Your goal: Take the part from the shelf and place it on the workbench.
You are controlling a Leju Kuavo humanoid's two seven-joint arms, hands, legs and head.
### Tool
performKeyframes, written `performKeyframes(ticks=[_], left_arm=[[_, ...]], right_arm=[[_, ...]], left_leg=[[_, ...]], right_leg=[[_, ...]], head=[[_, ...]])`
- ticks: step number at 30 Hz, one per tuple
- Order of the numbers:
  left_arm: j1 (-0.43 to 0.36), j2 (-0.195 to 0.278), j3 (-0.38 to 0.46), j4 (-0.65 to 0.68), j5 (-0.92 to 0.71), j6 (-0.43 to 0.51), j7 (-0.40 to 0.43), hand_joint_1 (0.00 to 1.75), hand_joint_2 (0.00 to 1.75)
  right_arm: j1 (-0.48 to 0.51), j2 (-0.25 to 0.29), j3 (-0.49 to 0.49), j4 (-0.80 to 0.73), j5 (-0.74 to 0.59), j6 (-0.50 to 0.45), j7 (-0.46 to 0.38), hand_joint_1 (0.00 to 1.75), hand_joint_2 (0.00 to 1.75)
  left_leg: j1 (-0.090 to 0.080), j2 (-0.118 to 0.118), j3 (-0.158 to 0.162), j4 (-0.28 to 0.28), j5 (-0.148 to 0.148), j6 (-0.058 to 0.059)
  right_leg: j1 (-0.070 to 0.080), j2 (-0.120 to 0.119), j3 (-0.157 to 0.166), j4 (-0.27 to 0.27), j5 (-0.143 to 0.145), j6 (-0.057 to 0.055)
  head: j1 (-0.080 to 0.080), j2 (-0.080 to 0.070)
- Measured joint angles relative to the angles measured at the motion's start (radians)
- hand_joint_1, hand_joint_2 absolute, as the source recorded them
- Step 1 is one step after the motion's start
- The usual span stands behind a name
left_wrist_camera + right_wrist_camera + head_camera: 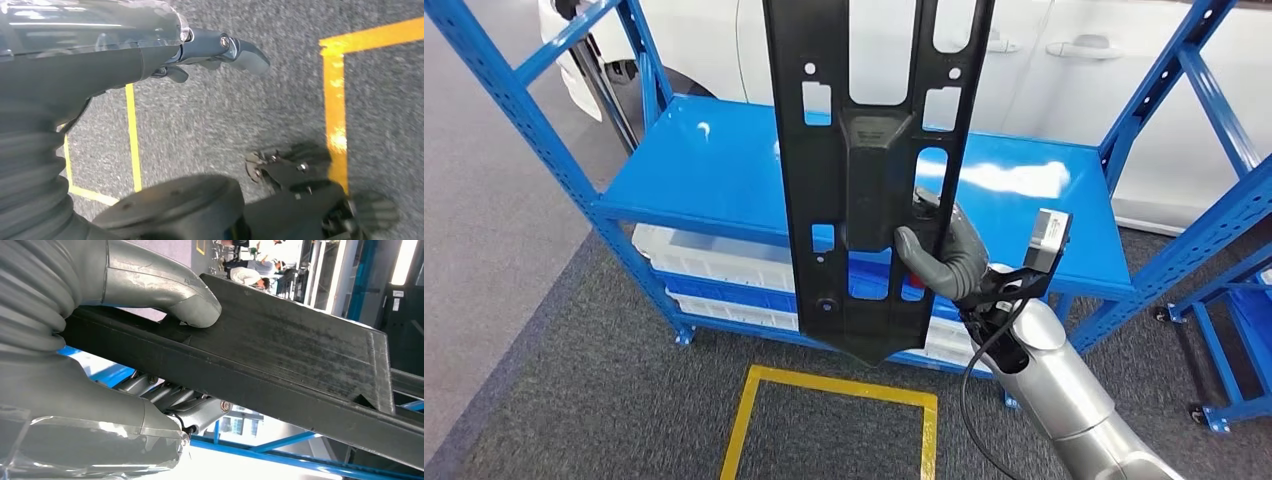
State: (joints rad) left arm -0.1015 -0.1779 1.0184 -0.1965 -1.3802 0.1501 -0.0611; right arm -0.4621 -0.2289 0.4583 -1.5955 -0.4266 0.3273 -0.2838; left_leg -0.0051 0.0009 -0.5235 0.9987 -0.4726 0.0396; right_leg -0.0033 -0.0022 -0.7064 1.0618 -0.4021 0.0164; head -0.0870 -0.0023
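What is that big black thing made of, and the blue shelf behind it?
The black part looks like moulded plastic: matt, faintly scuffed, with cut-out slots and raised ribs. The blue shelf seems to be painted metal: glossy, mirroring bright light, with punched holes along its posts. Neither is certain from looks alone.

part (864,180): black matt plastic | shelf (724,160): shiny blue painted metal | carpet (594,400): rough grey cloth | right hand (944,255): smooth grey plastic
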Motion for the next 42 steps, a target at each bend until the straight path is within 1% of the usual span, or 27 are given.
performKeyframes(ticks=[2, 3, 4, 5, 7, 9, 11, 13, 14, 15, 16, 18, 19, 21, 23, 25, 26, 28, 29, 31, 33, 34, 35, 36, 38, 40, 42], left_arm=[[-0.001, 0.0, 0.0, 0.0, -0.002, -0.001, 0.0, 0.0, 1.75], [-0.002, 0.0, 0.0, 0.0, -0.002, -0.001, 0.0, 0.0, 1.75], [-0.002, 0.0, 0.0, 0.0, -0.003, -0.002, 0.0, 0.0, 1.75], [-0.003, 0.0, 0.0, 0.0, -0.003, -0.003, 0.0, 0.0, 1.75], [-0.005, 0.0, 0.0, 0.0, -0.003, -0.005, 0.0, 0.0, 1.75], [-0.008, 0.0, 0.0, 0.0, -0.004, -0.006, 0.0, 0.0, 1.75], [-0.009, 0.0, -0.001, 0.0, -0.005, -0.007, -0.001, 0.0, 1.75], [-0.009, 0.0, -0.001, 0.0, -0.005, -0.006, -0.001, 0.0, 1.75], [-0.009, 0.0, -0.001, 0.0, -0.005, -0.006, -0.001, 0.0, 1.75], [-0.009, 0.0, -0.001, 0.0, -0.004, -0.006, -0.001, 0.0, 1.75], [-0.011, 0.0, -0.001, 0.0, -0.004, -0.006, -0.002, 0.0, 1.75], [-0.013, 0.0, -0.001, 0.0, -0.002, -0.006, -0.002, 0.0, 1.75], [-0.014, 0.0, -0.001, 0.0, -0.001, -0.006, -0.002, 0.0, 1.75], [-0.014, 0.0, -0.001, 0.0, 0.0, -0.005, -0.001, 0.0, 1.75], [-0.011, 0.0, 0.0, 0.0, 0.0, -0.002, 0.002, 0.0, 1.75], [-0.008, 0.0, 0.0, 0.0, -0.001, 0.0, 0.003, 0.0, 1.75], [-0.007, 0.0, -0.001, 0.0, -0.002, 0.0, 0.004, 0.0, 1.75], [-0.005, -0.001, -0.001, 0.0, -0.004, 0.0, 0.004, 0.0, 1.75], [-0.004, -0.001, -0.001, 0.0, -0.005, 0.0, 0.004, 0.0, 1.75], [-0.003, -0.001, -0.001, 0.0, -0.005, -0.001, 0.004, 0.0, 1.75], [-0.003, -0.001, -0.001, 0.0, -0.005, -0.001, 0.004, 0.0, 1.75], [-0.003, -0.001, -0.001, 0.0, -0.005, -0.001, 0.004, 0.0, 1.75], [-0.003, -0.001, -0.001, 0.0, -0.005, -0.001, 0.003, 0.0, 1.75], [-0.003, -0.001, -0.001, 0.0, -0.005, -0.001, 0.002, 0.0, 1.75], [-0.004, -0.001, -0.001, 0.0, -0.005, -0.001, 0.001, 0.0, 1.75], [-0.006, -0.002, -0.001, 0.0, -0.006, -0.002, 0.0, 0.0, 1.75], [-0.007, -0.004, -0.002, 0.0, -0.008, -0.003, 0.001, 0.0, 1.75]], right_arm=[[0.008, 0.001, -0.005, 0.0, -0.001, -0.002, -0.002, 1.45, 1.75], [0.012, 0.002, -0.006, 0.0, -0.001, -0.002, -0.003, 1.45, 1.75], [0.016, 0.002, -0.007, 0.0, -0.002, -0.002, -0.003, 1.45, 1.75], [0.02, 0.003, -0.008, 0.0, -0.002, -0.002, -0.003, 1.45, 1.75], [0.022, 0.003, -0.009, 0.0, -0.002, -0.002, -0.003, 1.45, 1.75], [0.022, 0.003, -0.01, -0.003, -0.001, -0.003, -0.004, 1.45, 1.75], [0.021, 0.003, -0.011, -0.006, -0.001, -0.003, -0.004, 1.45, 1.75], [0.019, 0.001, -0.011, -0.008, -0.001, -0.004, -0.004, 1.45, 1.75], [0.017, 0.0, -0.012, -0.009, 0.0, -0.004, -0.004, 1.45, 1.75], [0.016, -0.001, -0.012, -0.009, 0.0, -0.004, -0.003, 1.45, 1.75], [0.015, -0.001, -0.012, -0.009, 0.0, -0.004, -0.003, 1.45, 1.75], [0.014, -0.002, -0.012, -0.01, 0.0, -0.004, -0.003, 1.45, 1.75], [0.014, -0.002, -0.012, -0.01, 0.0, -0.003, -0.003, 1.45, 1.75], [0.014, -0.002, -0.012, -0.009, 0.0, -0.003, -0.003, 1.45, 1.75], [0.013, -0.002, -0.012, -0.01, 0.0, -0.003, -0.001, 1.45, 1.75], [0.011, -0.004, -0.012, -0.01, -0.001, -0.003, 0.001, 1.45, 1.75], [0.01, -0.005, -0.012, -0.011, -0.001, -0.004, 0.002, 1.45, 1.75], [0.01, -0.006, -0.012, -0.011, -0.002, -0.006, 0.003, 1.45, 1.75], [0.012, -0.006, -0.012, -0.011, -0.002, -0.007, 0.003, 1.45, 1.75], [0.015, -0.005, -0.013, -0.011, -0.002, -0.011, 0.003, 1.45, 1.75], [0.019, -0.005, -0.014, -0.011, -0.002, -0.013, 0.003, 1.45, 1.75], [0.021, -0.004, -0.014, -0.011, -0.002, -0.014, 0.003, 1.45, 1.75], [0.025, -0.004, -0.014, -0.011, -0.002, -0.014, 0.003, 1.45, 1.75], [0.027, -0.004, -0.014, -0.011, -0.002, -0.014, 0.003, 1.45, 1.75], [0.03, -0.004, -0.014, -0.011, -0.002, -0.015, 0.003, 1.45, 1.75], [0.03, -0.004, -0.016, -0.015, -0.002, -0.016, 0.002, 1.45, 1.75], [0.032, -0.004, -0.019, -0.021, -0.002, -0.018, -0.001, 1.45, 1.75]], left_leg=[[0.001, 0.004, -0.029, 0.0, 0.024, 0.006], [0.0, 0.005, -0.044, 0.001, 0.034, 0.005], [0.0, 0.005, -0.059, 0.003, 0.045, 0.004], [0.001, 0.006, -0.075, 0.005, 0.055, 0.002], [0.003, 0.006, -0.104, 0.014, 0.071, -0.004], [0.002, 0.005, -0.123, 0.023, 0.083, -0.015], [0.001, 0.005, -0.127, 0.027, 0.095, -0.026], [0.002, 0.005, -0.13, 0.027, 0.104, -0.038], [0.004, 0.004, -0.138, 0.035, 0.092, -0.044], [0.006, 0.003, -0.149, 0.057, 0.062, -0.048], [0.008, 0.002, -0.163, 0.101, 0.013, -0.052], [0.008, 0.002, -0.189, 0.223, -0.082, -0.056], [0.008, 0.002, -0.192, 0.279, -0.105, -0.057], [0.008, 0.002, -0.161, 0.309, -0.079, -0.055], [0.008, 0.0, -0.07, 0.207, -0.038, -0.047], [0.004, -0.003, 0.027, 0.063, -0.048, -0.038], [0.001, -0.005, 0.051, 0.02, -0.059, -0.034], [-0.002, -0.004, 0.049, -0.002, -0.048, -0.026], [-0.001, -0.002, 0.042, -0.006, -0.036, -0.019], [0.002, 0.004, 0.02, -0.01, -0.009, -0.005], [0.0, 0.006, -0.009, -0.01, 0.016, 0.002], [-0.001, 0.006, -0.026, -0.009, 0.028, 0.002], [-0.001, 0.007, -0.043, -0.008, 0.041, 0.002], [-0.001, 0.007, -0.06, -0.006, 0.053, 0.001], [-0.001, 0.007, -0.091, -0.002, 0.074, -0.004], [-0.003, 0.007, -0.109, 0.001, 0.091, -0.012], [-0.001, 0.008, -0.114, -0.003, 0.108, -0.022]], right_leg=[[-0.005, 0.001, -0.035, 0.119, -0.105, 0.007], [-0.007, 0.001, -0.047, 0.184, -0.138, 0.011], [-0.01, 0.001, -0.047, 0.229, -0.147, 0.015], [-0.012, 0.001, -0.032, 0.242, -0.135, 0.018], [-0.018, 0.0, 0.049, 0.164, -0.09, 0.021], [-0.018, -0.001, 0.149, 0.03, -0.093, 0.018], [-0.012, 0.001, 0.19, -0.033, -0.111, 0.006], [-0.01, 0.002, 0.18, -0.037, -0.097, -0.012], [-0.01, 0.0, 0.171, -0.038, -0.086, -0.02], [-0.011, -0.002, 0.16, -0.041, -0.075, -0.029], [-0.011, -0.003, 0.146, -0.042, -0.062, -0.036], [-0.007, -0.004, 0.117, -0.042, -0.039, -0.042], [-0.004, -0.004, 0.101, -0.041, -0.026, -0.043], [-0.001, -0.004, 0.068, -0.04, -0.001, -0.042], [0.001, -0.002, 0.038, -0.038, 0.023, -0.037], [0.003, -0.002, 0.021, -0.039, 0.046, -0.028], [0.002, -0.003, 0.018, -0.042, 0.058, -0.023], [-0.001, -0.003, 0.016, -0.052, 0.078, -0.011], [-0.002, -0.003, 0.011, -0.049, 0.071, -0.006], [-0.004, -0.001, -0.012, 0.004, 0.0, 0.002], [-0.005, 0.0, -0.044, 0.13, -0.103, 0.007], [-0.006, 0.0, -0.053, 0.194, -0.129, 0.009], [-0.006, 0.0, -0.052, 0.238, -0.129, 0.011], [-0.006, 0.0, -0.035, 0.249, -0.109, 0.011], [-0.006, -0.001, 0.053, 0.162, -0.06, 0.006], [-0.001, -0.002, 0.163, 0.008, -0.074, -0.003], [0.007, -0.001, 0.209, -0.071, -0.097, -0.011]], head=[[0.0, 0.0], [0.0, 0.0], [0.0, 0.0], [0.0, 0.0], [0.0, 0.0], [0.0, 0.0], [0.0, 0.0], [0.0, 0.0], [0.0, 0.0], [0.0, 0.0], [0.0, 0.0], [0.0, 0.0], [0.0, 0.0], [0.0, 0.0], [0.0, 0.0], [0.0, 0.0], [-0.001, 0.0], [0.0, 0.0], [0.0, 0.0], [0.0, 0.0], [0.0, 0.0], [0.0, 0.0], [0.0, 0.0], [0.0, 0.0], [0.0, 0.0], [0.0, 0.0], [0.0, 0.0]])
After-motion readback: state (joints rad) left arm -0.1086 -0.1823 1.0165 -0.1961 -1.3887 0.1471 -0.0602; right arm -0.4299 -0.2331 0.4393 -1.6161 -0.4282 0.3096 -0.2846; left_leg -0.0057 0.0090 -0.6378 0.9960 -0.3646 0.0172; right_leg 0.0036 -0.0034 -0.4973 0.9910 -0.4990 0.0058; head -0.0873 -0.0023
